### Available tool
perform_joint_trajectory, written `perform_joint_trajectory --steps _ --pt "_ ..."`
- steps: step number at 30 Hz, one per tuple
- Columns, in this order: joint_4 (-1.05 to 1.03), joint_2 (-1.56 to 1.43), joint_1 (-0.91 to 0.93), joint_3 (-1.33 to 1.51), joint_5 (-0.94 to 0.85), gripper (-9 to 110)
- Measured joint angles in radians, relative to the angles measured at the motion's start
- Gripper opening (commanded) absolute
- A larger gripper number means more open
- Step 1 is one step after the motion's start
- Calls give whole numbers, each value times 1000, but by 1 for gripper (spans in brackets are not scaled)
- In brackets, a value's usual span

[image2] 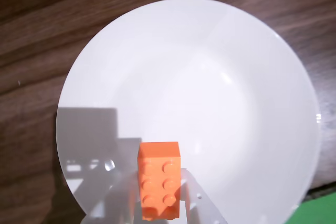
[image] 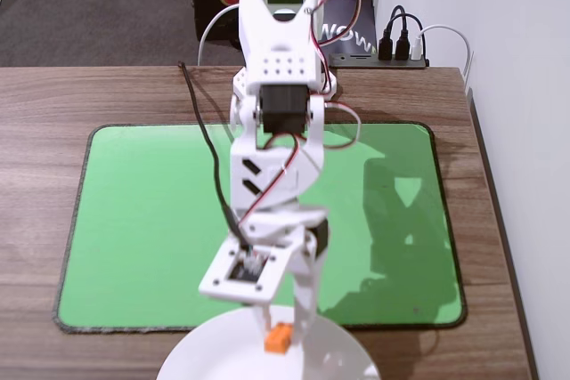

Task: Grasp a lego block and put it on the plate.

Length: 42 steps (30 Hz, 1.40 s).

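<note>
The orange lego block (image2: 159,181) with two rows of studs is held between my white gripper's fingers (image2: 160,192) at the bottom of the wrist view. It hangs over the back part of the large white plate (image2: 210,77). In the fixed view the gripper (image: 283,327) points down at the front edge of the table, shut on the block (image: 280,337), just above the plate (image: 338,358). The block does not touch the plate.
A green mat (image: 151,220) lies on the wooden table (image: 71,95) behind the plate. A black cable (image: 207,144) runs along the arm. A power strip (image: 378,61) with plugs sits at the table's back edge.
</note>
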<state>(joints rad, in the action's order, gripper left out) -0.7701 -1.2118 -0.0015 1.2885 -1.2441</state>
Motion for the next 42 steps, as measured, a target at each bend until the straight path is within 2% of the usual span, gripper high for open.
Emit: perform_joint_trajectory --steps 10,26,31,37,42 --pt "-71 181 -9 -201 229 4" --pt "-123 290 -12 -265 462 4" --pt "-123 295 0 -281 491 6" --pt "-130 295 3 -281 492 16" --pt "-137 295 5 -281 492 17"
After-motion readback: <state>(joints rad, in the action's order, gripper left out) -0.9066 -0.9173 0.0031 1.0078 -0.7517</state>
